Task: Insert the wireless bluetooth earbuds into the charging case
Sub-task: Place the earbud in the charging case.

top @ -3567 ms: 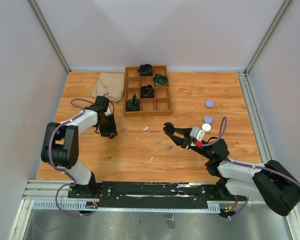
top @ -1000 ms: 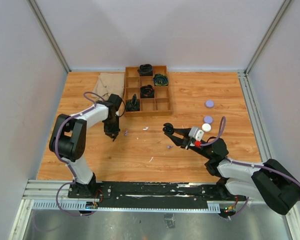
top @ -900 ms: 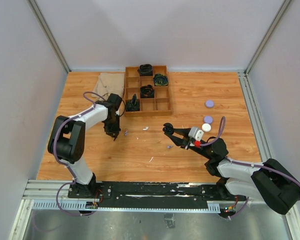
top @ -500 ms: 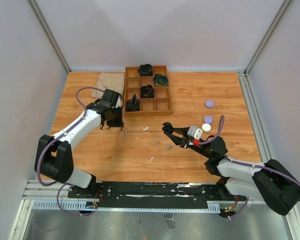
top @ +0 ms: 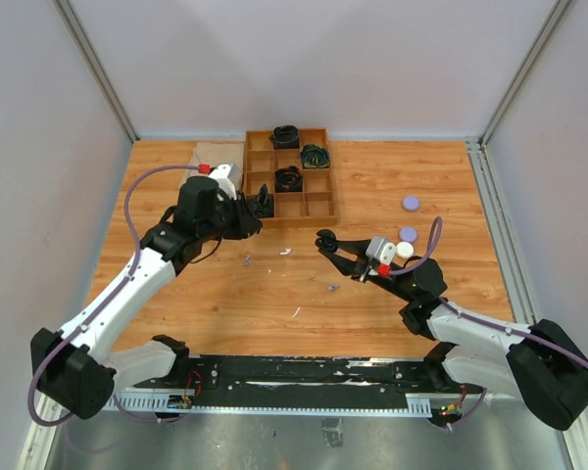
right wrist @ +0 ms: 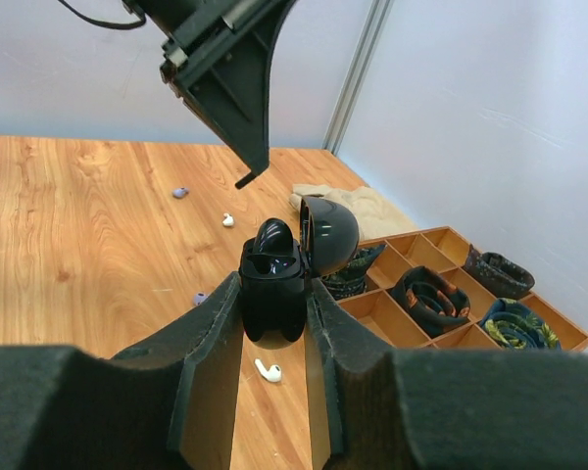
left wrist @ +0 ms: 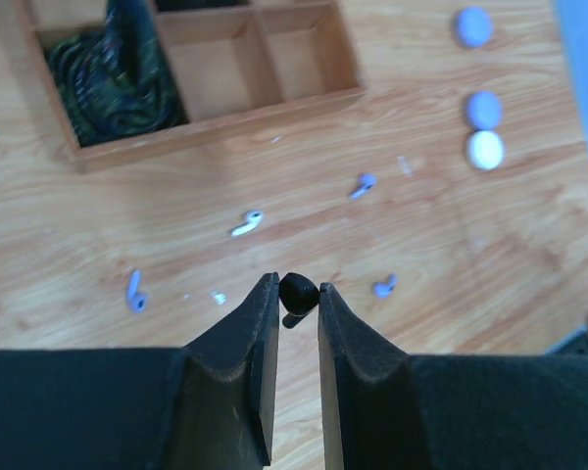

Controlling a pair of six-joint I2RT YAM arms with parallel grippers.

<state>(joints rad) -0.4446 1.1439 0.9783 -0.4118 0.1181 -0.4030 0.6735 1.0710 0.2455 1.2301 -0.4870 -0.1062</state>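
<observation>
L end effector (left wrist: 297, 290) & R end effector (right wrist: 274, 286) clamped, both aloft.

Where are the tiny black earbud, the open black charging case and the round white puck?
tiny black earbud (left wrist: 296, 291): left wrist view, on its rounded head.
open black charging case (right wrist: 271, 299): right wrist view, on its lower body.
round white puck (left wrist: 485, 150): left wrist view, on its flat top.

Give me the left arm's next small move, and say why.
Probably carry the black earbud across until it hangs over the open charging case. The left fingers are shut on the earbud, the right fingers hold the case with its lid swung back, and the two are apart in the top view.
</observation>
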